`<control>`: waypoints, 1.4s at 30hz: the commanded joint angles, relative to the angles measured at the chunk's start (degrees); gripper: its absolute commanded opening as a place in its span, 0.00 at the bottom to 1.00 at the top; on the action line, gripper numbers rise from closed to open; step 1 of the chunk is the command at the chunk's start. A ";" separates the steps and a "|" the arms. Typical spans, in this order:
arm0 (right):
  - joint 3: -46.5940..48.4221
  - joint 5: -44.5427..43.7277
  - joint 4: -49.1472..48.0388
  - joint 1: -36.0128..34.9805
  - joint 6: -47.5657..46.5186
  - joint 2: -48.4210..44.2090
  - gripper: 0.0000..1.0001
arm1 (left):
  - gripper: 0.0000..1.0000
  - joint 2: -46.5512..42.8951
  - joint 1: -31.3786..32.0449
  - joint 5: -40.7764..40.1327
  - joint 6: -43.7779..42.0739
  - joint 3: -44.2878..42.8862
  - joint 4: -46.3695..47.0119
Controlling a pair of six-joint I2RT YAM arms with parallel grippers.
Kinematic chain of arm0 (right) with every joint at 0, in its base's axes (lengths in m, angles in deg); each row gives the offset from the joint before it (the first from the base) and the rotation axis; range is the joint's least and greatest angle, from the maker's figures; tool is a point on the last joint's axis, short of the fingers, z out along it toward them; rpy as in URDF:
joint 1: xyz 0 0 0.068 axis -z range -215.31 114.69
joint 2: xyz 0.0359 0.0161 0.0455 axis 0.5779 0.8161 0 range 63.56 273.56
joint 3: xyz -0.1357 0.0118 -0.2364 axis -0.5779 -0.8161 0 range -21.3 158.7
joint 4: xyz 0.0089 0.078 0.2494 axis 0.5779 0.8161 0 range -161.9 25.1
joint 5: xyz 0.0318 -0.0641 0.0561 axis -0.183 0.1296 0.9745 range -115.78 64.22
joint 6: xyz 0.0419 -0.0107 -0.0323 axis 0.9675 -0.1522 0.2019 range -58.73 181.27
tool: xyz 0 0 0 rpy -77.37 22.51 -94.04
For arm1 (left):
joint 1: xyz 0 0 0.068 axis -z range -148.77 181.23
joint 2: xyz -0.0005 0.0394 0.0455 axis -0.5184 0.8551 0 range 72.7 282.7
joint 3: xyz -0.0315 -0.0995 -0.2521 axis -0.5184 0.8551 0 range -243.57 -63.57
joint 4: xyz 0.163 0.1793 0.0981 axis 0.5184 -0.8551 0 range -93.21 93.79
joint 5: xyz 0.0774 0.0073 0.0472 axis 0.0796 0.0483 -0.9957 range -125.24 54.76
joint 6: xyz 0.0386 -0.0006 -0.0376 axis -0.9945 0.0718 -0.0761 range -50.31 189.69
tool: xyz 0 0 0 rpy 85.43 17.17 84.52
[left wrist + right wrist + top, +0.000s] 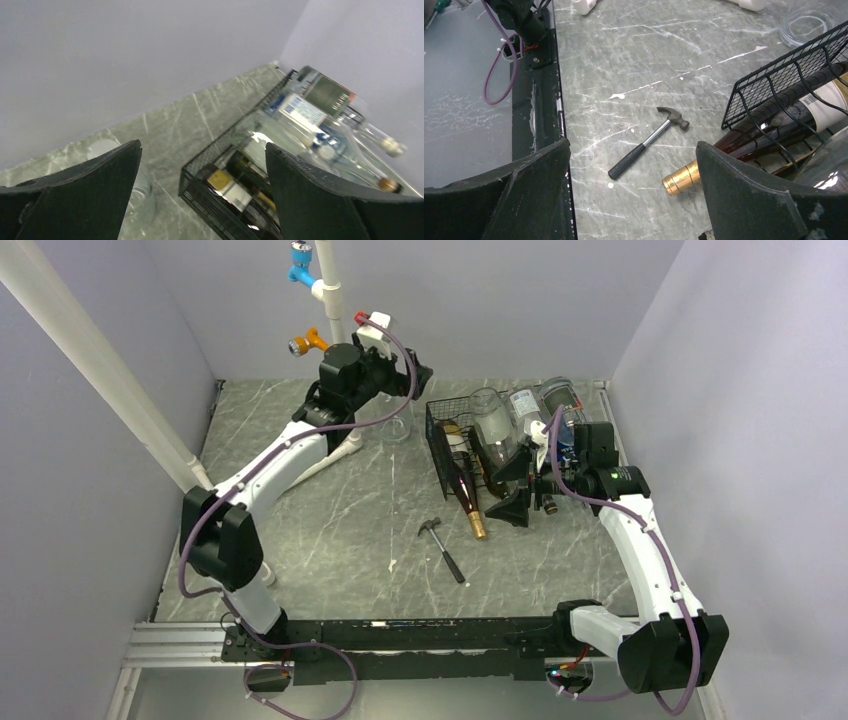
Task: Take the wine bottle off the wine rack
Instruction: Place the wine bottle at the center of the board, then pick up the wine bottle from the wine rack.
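Note:
The black wire-mesh wine rack [440, 435] stands at the back right of the table. A dark wine bottle [464, 485] with a gold-capped neck [680, 178] lies in its lower tier, neck sticking out toward the front. Several clear bottles [520, 410] lie on top. My right gripper [512, 502] is open, just right of the bottle neck at the rack's front. My left gripper [415, 375] is open, raised at the back, left of the rack [210, 160]. The rack also shows in the right wrist view [774, 80].
A small hammer [443, 548] lies on the table in front of the rack, also in the right wrist view [646, 142]. A clear glass [397, 420] stands left of the rack. White pipes [330, 280] run along the back and left wall.

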 commanded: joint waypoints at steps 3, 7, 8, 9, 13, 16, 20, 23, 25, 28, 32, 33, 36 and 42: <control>-0.07 0.12 -1.47 0.38 -2.09 -0.91 1.00 | 0.99 -8.18 0.03 8.57 5.64 1.58 -4.89; 0.23 0.44 -0.28 1.60 -3.49 -0.67 1.00 | 0.99 -10.44 0.09 10.13 7.11 2.13 -7.99; 0.09 0.67 -0.62 2.12 -3.25 -0.72 1.00 | 0.99 -11.07 0.09 10.57 7.17 2.52 -9.16; -0.24 0.64 -1.01 2.68 -2.98 -0.90 1.00 | 0.99 -11.93 0.11 10.85 7.02 3.28 -9.98; -0.58 -1.71 -1.71 4.08 -2.66 -1.52 1.00 | 1.00 -16.77 0.04 10.31 5.60 9.71 -12.00; 1.76 -5.24 -0.43 4.20 -2.39 -1.14 1.00 | 1.00 -20.09 0.09 11.52 3.19 14.19 -11.42; 7.55 -8.39 4.49 4.20 -3.20 1.28 1.00 | 0.99 -23.37 0.11 13.79 1.16 18.27 -10.66; 10.77 -13.27 6.49 4.20 -2.69 2.84 1.00 | 1.00 -25.19 0.12 15.92 -1.04 20.78 -8.18; 12.10 -16.19 6.62 4.20 -1.22 3.53 1.00 | 1.00 -26.48 0.12 15.78 -0.86 22.47 -7.17; 12.43 -20.34 4.64 4.20 2.48 3.72 1.00 | 1.00 -28.23 0.12 14.71 -1.37 24.45 -6.00; 11.14 -21.41 1.90 4.27 5.59 3.09 1.00 | 0.99 -28.99 0.12 13.42 -2.35 25.44 -5.58; 10.98 -21.40 1.55 4.41 6.21 3.01 1.00 | 0.99 -28.80 0.12 13.12 -2.66 25.49 -5.54; 10.01 -20.97 -0.10 5.85 8.23 2.47 1.00 | 0.99 -28.17 0.12 12.78 -2.72 25.38 -6.10; 9.29 -17.93 -2.98 10.33 13.47 2.36 1.00 | 1.00 -27.68 0.12 15.54 -1.96 25.67 -5.20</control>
